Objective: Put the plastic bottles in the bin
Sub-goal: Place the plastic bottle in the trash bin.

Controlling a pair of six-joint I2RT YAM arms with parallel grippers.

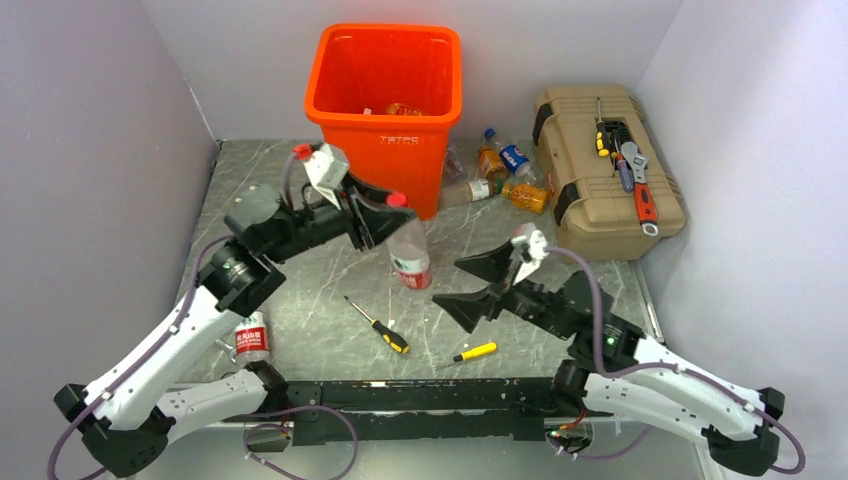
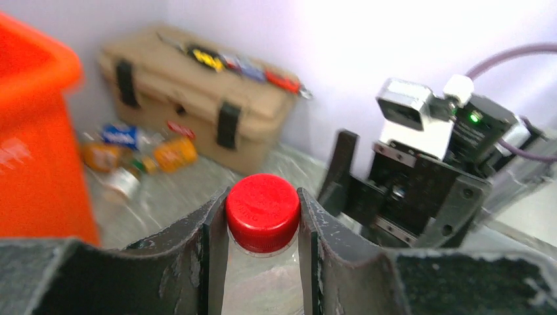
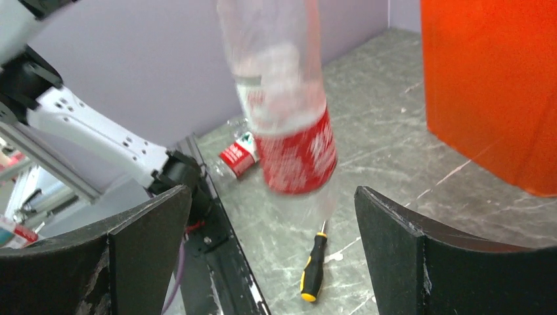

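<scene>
Left wrist: left tool (image 2: 263,200) is clamped on the bottle (image 1: 410,258) at its neck. Right tool (image 1: 476,285) gapes wide, empty. Bottle hangs just in front of bin (image 1: 383,128), below its rim. Lift over rim before release; expect swing.

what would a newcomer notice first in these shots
The bright orange bin at the far middle of the table dominates. Just in front of it, the left gripper is shut on the red cap of an upright clear bottle with a red label, with the right gripper wide open beside it. A tan toolbox topped with hand tools sits at the far right.
</scene>
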